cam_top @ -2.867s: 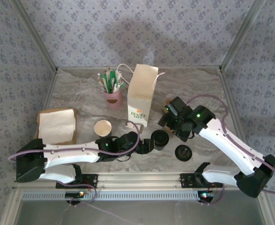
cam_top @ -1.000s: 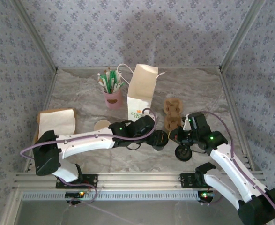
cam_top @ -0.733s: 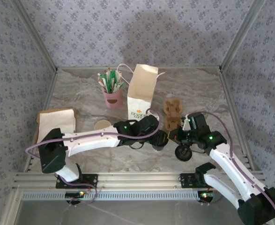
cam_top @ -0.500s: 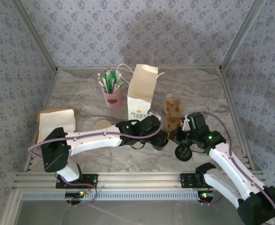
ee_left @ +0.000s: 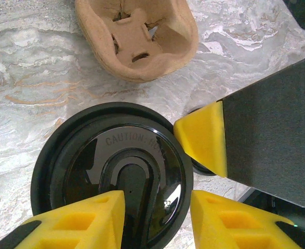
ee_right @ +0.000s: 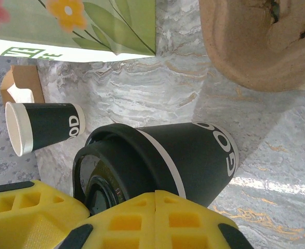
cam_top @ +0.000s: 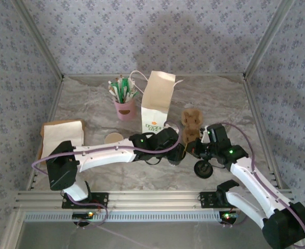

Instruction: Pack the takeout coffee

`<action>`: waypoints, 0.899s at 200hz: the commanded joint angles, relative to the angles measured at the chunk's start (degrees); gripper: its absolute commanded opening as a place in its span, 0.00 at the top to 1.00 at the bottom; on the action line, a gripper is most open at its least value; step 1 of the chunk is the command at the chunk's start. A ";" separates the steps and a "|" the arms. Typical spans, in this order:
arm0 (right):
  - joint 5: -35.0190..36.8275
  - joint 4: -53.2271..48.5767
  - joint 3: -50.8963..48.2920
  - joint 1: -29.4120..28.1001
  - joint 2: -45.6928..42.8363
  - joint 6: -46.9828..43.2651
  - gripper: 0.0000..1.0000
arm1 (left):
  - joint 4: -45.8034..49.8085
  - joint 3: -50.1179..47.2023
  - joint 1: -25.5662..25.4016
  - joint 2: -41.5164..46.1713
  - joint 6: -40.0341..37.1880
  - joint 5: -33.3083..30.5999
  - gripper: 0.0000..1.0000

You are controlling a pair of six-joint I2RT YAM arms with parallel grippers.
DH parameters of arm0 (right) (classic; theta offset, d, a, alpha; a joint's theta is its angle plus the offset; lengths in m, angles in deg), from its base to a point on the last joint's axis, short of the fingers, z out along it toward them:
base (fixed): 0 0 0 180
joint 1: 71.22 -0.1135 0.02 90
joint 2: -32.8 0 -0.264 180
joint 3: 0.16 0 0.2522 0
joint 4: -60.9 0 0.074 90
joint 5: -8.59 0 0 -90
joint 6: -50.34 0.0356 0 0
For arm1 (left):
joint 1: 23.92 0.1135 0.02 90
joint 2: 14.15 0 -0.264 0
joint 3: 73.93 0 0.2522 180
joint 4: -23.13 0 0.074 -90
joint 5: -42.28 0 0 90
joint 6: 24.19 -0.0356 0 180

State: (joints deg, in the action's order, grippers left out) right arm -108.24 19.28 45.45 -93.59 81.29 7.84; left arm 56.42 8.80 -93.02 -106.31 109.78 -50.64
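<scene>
The takeout coffee stands upright on the marble table, near the middle, with its black lid on top. It is just beside the brown cup carrier and on the near side of the white bag, and it is inside neither of them. The left gripper has its yellow fingers partly apart, one at each side over the lid, but I cannot tell if they really press on the cup or only stand around it. The right gripper is clenched with nothing between its fingers, and its tip seems to touch the rim of the lid. I judge that the step in hand is to seat the lid firmly, and the packing itself is not yet begun. The next move calls for the right gripper to clear the lid, then a sure grip on the cup wall and a level lift into a well of the carrier or the open bag.
</scene>
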 commanded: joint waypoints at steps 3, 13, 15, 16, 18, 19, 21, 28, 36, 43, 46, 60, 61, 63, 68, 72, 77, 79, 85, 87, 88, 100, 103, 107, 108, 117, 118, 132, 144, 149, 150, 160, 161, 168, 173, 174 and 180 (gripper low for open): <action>0.00 -2.52 -2.50 -0.26 1.75 -0.55 1.00 | 0.42 -0.19 -0.21 -1.89 0.24 1.07 0.62; 0.44 -2.59 -2.68 -0.31 2.10 -0.66 1.00 | 0.33 -0.43 -0.22 -1.90 0.28 1.07 0.62; 0.46 -2.63 -2.68 -0.33 2.15 -0.73 1.00 | 0.33 -0.42 -0.20 -1.89 0.30 1.01 0.62; 0.50 -2.68 -2.72 -0.32 2.14 -0.69 1.00 | 0.33 -0.42 -0.22 -1.88 0.31 1.04 0.62; 0.58 -2.67 -2.80 -0.31 2.27 -0.73 1.00 | 0.29 -0.48 -0.19 -1.88 0.33 1.06 0.62; 0.61 -2.74 -2.78 -0.31 2.33 -0.70 1.00 | 0.27 -0.49 -0.18 -1.88 0.29 1.07 0.62; 0.70 -2.78 -2.77 -0.37 2.43 -0.78 1.00 | 0.32 -0.50 -0.21 -1.88 0.32 1.07 0.62; 0.94 -2.96 -2.99 -0.48 2.59 -0.96 1.00 | 0.33 -0.56 -0.18 -1.91 0.38 0.99 0.62; 1.16 -3.12 -3.10 -0.61 2.79 -1.01 1.00 | 0.30 -0.67 -0.11 -1.85 0.40 0.98 0.62; 1.39 -3.15 -3.28 -0.74 2.92 -1.06 1.00 | 0.21 -0.83 -0.14 -1.84 0.48 0.92 0.62; 1.53 -3.17 -3.42 -0.78 2.86 -1.09 1.00 | 0.20 -0.85 -0.16 -1.82 0.49 0.88 0.62; 2.07 -3.45 -3.80 -1.17 2.85 -1.18 1.00 | 0.16 -1.14 -0.14 -1.80 0.58 0.89 0.62; 2.10 -3.49 -3.81 -1.22 2.84 -1.14 1.00 | 0.16 -1.13 -0.15 -1.80 0.63 0.89 0.62; 2.12 -3.56 -3.86 -1.26 2.84 -1.11 1.00 | 0.11 -1.12 -0.16 -1.80 0.67 0.90 0.62; 2.37 -3.67 -4.05 -1.43 2.82 -1.18 1.00 | 0.06 -1.24 -0.16 -1.84 0.67 0.88 0.62; 2.59 -3.79 -4.16 -1.57 2.83 -1.17 1.00 | 0.03 -1.29 -0.15 -1.80 0.74 0.90 0.62; 2.70 -3.87 -4.36 -1.71 2.83 -1.18 1.00 | 0.01 -1.51 -0.10 -1.80 0.81 0.90 0.62; 2.74 -3.87 -4.46 -1.76 2.77 -1.16 1.00 | -0.01 -1.48 -0.10 -1.80 0.85 0.85 0.62; 2.87 -3.94 -4.60 -1.94 2.63 -1.11 1.00 | -0.10 -1.60 -0.14 -1.72 0.85 0.85 0.62; 2.91 -4.00 -4.65 -2.03 2.63 -1.10 1.00 | -0.10 -1.68 -0.15 -1.75 0.90 0.88 0.62; 3.00 -3.98 -4.72 -2.05 2.60 -1.10 1.00 | -0.10 -1.71 -0.16 -1.69 0.88 0.85 0.62; 3.41 -4.05 -4.99 -2.52 2.52 -0.92 1.00 | -0.21 -2.05 -0.09 -1.47 1.00 0.74 0.62; 3.49 -4.06 -5.01 -2.62 2.52 -0.91 1.00 | -0.21 -2.14 -0.03 -1.45 1.03 0.72 0.62; 3.62 -4.06 -5.06 -2.75 2.54 -0.84 1.00 | -0.24 -2.25 -0.02 -1.36 1.03 0.68 0.62; 3.67 -4.05 -5.05 -2.80 2.56 -0.79 1.00 | -0.26 -2.30 -0.04 -1.31 1.08 0.65 0.62; 4.12 -4.04 -5.07 -3.23 2.77 -0.75 1.00 | -0.36 -2.63 0.02 -1.24 1.20 0.63 0.62; 4.18 -4.04 -5.06 -3.26 2.81 -0.75 1.00 | -0.37 -2.71 0.02 -1.21 1.20 0.59 0.62; 4.83 -4.04 -4.88 -3.72 3.22 -0.66 1.00 | -0.54 -3.11 0.15 -0.87 1.30 0.59 0.62; 5.25 -4.15 -4.83 -4.03 3.76 -0.68 1.00 | -0.67 -3.40 0.08 -0.66 1.47 0.47 0.62; 5.43 -4.14 -4.70 -4.12 3.97 -0.80 1.00 | -0.66 -3.60 0.11 -0.58 1.51 0.46 0.62; 5.50 -4.14 -4.70 -4.10 3.97 -0.77 1.00 | -0.64 -3.64 0.11 -0.61 1.49 0.50 0.62; 5.64 -4.25 -4.46 -4.34 4.25 -0.92 1.00 | -0.64 -3.75 0.18 -0.41 1.52 0.38 0.62; 5.60 -4.23 -4.45 -4.39 4.25 -0.92 1.00 | -0.68 -3.75 0.19 -0.35 1.50 0.33 0.62; 5.64 -4.27 -4.15 -4.41 4.37 -0.76 1.00 | -0.72 -3.93 0.24 -0.23 1.56 0.28 0.62; 5.57 -4.43 -3.82 -4.47 4.32 -0.79 1.00 | -0.73 -4.02 0.28 -0.13 1.62 0.22 0.62; 5.52 -4.46 -3.77 -4.50 4.28 -0.77 1.00 | -0.73 -4.02 0.28 -0.08 1.59 0.20 0.62; 5.39 -4.69 -3.17 -4.65 4.12 -0.83 1.00 | -0.73 -4.21 0.23 0.04 1.63 0.22 0.62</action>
State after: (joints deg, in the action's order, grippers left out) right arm -104.35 24.46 44.30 -96.57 82.69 7.82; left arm 54.32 6.99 -92.92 -105.56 110.43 -50.97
